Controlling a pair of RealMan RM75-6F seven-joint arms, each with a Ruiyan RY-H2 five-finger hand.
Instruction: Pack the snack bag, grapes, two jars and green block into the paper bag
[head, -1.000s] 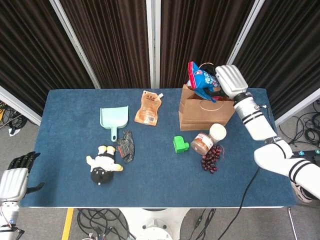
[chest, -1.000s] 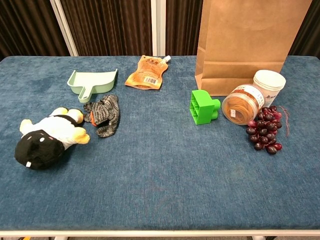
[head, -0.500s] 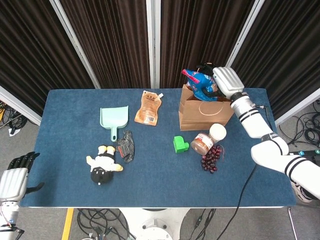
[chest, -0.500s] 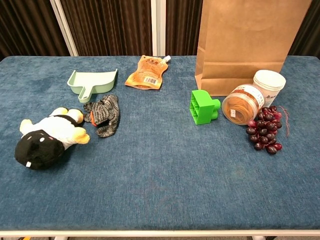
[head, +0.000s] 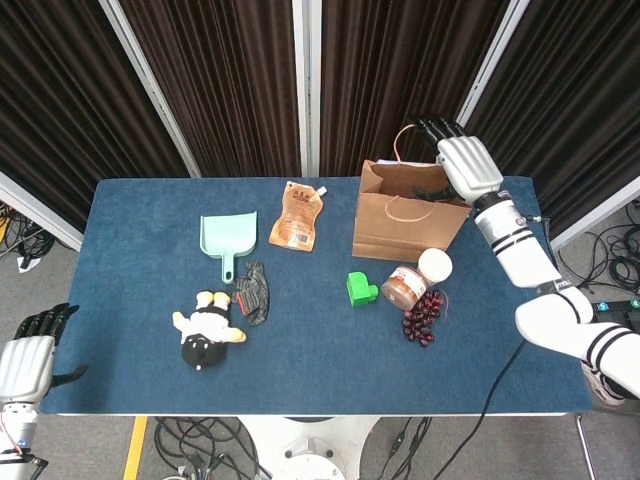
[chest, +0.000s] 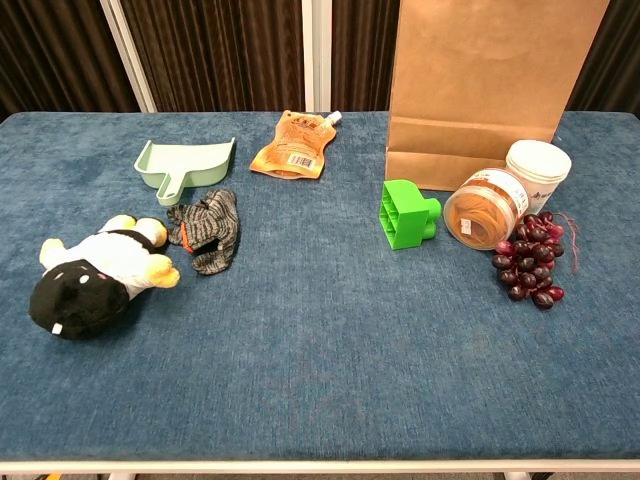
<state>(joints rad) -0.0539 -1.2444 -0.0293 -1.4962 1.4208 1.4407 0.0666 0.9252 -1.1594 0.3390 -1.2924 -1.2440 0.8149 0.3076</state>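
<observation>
The brown paper bag (head: 405, 218) (chest: 480, 90) stands open at the table's back right. My right hand (head: 466, 168) hovers over its right rim with fingers spread and nothing in them. The snack bag is out of sight. In front of the bag lie the green block (head: 360, 290) (chest: 408, 213), a brown-filled jar (head: 403, 288) (chest: 482, 208) on its side, a white jar (head: 435, 265) (chest: 538, 172) upright, and dark red grapes (head: 423, 318) (chest: 530, 265). My left hand (head: 27, 362) hangs empty off the table's front left corner. The chest view shows neither hand.
A mint dustpan (head: 228, 237) (chest: 185, 162), an orange pouch (head: 297, 215) (chest: 293, 147), a striped glove (head: 253, 292) (chest: 207, 228) and a plush toy (head: 208, 330) (chest: 90, 275) lie on the left half of the blue table (head: 300, 370).
The blue snack bag that my right hand held over the paper bag has gone out of sight. The hand's fingers have spread, and the bag has shifted slightly left.
</observation>
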